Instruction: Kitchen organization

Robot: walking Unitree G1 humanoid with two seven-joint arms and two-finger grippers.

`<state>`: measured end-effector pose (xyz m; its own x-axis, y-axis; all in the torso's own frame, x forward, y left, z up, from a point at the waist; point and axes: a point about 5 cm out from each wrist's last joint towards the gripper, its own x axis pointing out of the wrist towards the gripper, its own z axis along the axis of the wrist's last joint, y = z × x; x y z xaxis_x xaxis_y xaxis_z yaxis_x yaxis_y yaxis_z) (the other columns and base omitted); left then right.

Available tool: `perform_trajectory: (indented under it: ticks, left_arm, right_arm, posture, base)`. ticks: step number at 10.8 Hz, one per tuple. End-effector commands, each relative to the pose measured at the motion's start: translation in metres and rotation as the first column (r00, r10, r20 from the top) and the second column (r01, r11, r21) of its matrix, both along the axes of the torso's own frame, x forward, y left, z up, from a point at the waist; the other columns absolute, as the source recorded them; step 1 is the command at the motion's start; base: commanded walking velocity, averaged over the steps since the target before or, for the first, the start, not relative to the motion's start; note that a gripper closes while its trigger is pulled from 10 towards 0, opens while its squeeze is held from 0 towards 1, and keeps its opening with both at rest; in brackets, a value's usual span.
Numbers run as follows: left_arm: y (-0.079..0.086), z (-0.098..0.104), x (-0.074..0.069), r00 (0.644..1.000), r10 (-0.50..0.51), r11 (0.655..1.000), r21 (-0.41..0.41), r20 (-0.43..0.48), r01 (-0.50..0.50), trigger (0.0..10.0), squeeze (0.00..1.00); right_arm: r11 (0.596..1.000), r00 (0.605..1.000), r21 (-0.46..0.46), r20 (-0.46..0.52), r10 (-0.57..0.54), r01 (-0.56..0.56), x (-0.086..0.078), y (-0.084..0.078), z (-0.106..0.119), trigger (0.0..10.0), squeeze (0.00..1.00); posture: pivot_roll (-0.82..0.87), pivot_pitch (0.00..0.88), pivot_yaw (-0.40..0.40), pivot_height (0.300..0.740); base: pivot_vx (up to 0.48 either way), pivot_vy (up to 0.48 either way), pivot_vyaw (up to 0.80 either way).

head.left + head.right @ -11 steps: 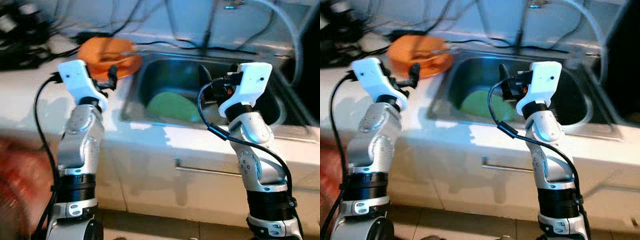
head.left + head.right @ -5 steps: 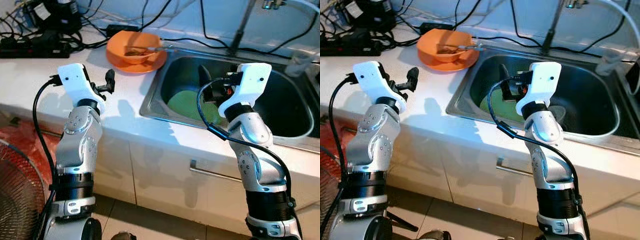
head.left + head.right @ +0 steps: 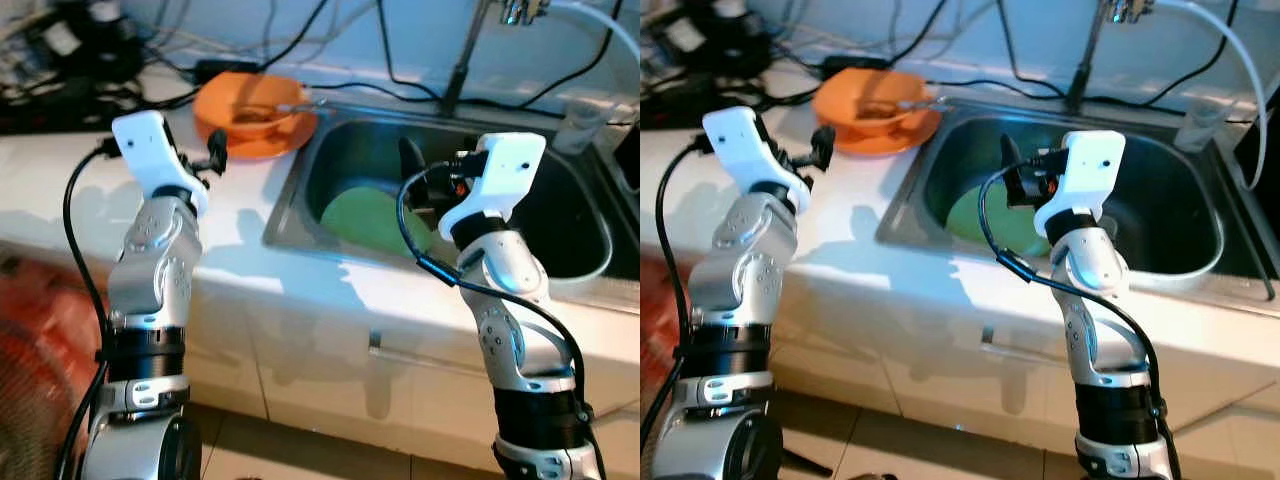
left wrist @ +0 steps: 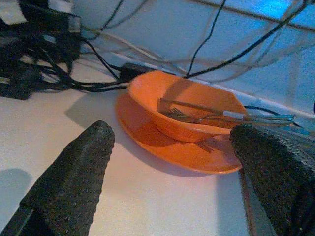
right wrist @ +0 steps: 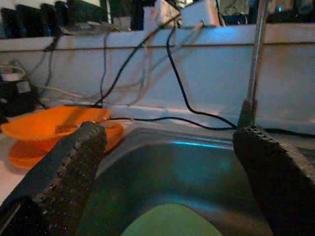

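Both jaws stand apart, empty. Left gripper [image 4: 172,167] faces the orange bowl [image 4: 189,110] on the white counter [image 3: 235,215]. Right gripper [image 5: 167,182] hovers over the steel sink [image 3: 545,150].

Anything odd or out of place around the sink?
Black cables trail across the counter right along the back edge of the sink, an odd place for wiring. A fork lies in the orange bowl on its orange plate, and a green plate sits in the basin. Nothing looks spilled or broken.

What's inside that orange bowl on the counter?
The orange bowl sits on an orange plate and holds metal cutlery: a fork lies across it, handle over the rim. Any food under the cutlery cannot be made out.
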<state>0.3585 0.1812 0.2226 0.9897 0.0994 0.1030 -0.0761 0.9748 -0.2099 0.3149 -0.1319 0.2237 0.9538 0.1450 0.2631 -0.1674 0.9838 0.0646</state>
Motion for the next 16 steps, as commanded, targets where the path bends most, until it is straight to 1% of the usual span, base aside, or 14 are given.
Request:
perform_trajectory:
  ticks: [1, 5, 6, 7, 13, 15, 16]
  left_arm:
    - [0.002, 0.0, 0.002, 1.0, 0.005, 1.0, -0.002, -0.015, -0.005, 10.0, 0.0]
    - [0.002, 0.0, 0.003, 1.0, 0.014, 1.0, -0.006, -0.017, -0.014, 10.0, 0.0]
    - [0.003, 0.001, 0.002, 1.0, 0.022, 1.0, -0.017, -0.004, -0.022, 10.0, 0.0]
    - [0.002, 0.001, 0.002, 1.0, 0.019, 1.0, -0.012, -0.009, -0.02, 10.0, 0.0]
    - [0.004, -0.008, 0.002, 0.997, 0.038, 0.998, -0.037, -0.062, -0.041, 10.0, 0.0]
    - [0.004, -0.01, 0.003, 0.996, 0.036, 0.995, -0.093, -0.085, -0.044, 10.0, 0.0]
    - [0.005, -0.012, 0.004, 0.995, 0.035, 0.987, -0.152, -0.098, -0.049, 10.0, 0.0]
  right_arm:
    - [1.0, 1.0, 0.004, -0.009, -0.01, 0.01, -0.001, -0.003, 0.0, 10.0, 0.0]
    - [1.0, 1.0, 0.006, -0.013, -0.01, 0.01, -0.001, -0.003, -0.001, 10.0, 0.0]
    - [1.0, 1.0, 0.006, -0.014, -0.01, 0.01, -0.001, -0.003, -0.001, 10.0, 0.0]
    - [1.0, 1.0, 0.005, -0.014, -0.009, 0.009, -0.001, -0.003, -0.001, 10.0, 0.0]
    - [1.0, 1.0, 0.002, -0.019, -0.009, 0.009, -0.002, -0.003, -0.002, 10.0, 0.0]
    - [1.0, 1.0, 0.002, -0.019, -0.012, 0.012, -0.002, -0.004, -0.002, 10.0, 0.0]
    - [1.0, 1.0, 0.002, -0.018, -0.013, 0.013, -0.002, -0.005, -0.001, 10.0, 0.0]
  posture:
    - [-0.07, 0.091, -0.009, 0.74]
    - [-0.07, 0.089, -0.009, 0.74]
    - [-0.07, 0.09, -0.01, 0.74]
    - [-0.07, 0.089, -0.011, 0.74]
    - [-0.07, 0.09, -0.007, 0.74]
    - [-0.07, 0.094, -0.007, 0.74]
    - [-0.07, 0.096, -0.007, 0.74]
  base:
    - [0.446, 0.0, 0.0]
    - [0.387, 0.0, 0.0]
    - [0.0, 0.0, 0.0]
    - [0.0, 0.0, 0.0]
    - [0.0, 0.0, 0.0]
    - [0.0, 0.0, 0.0]
    - [0.0, 0.0, 0.0]
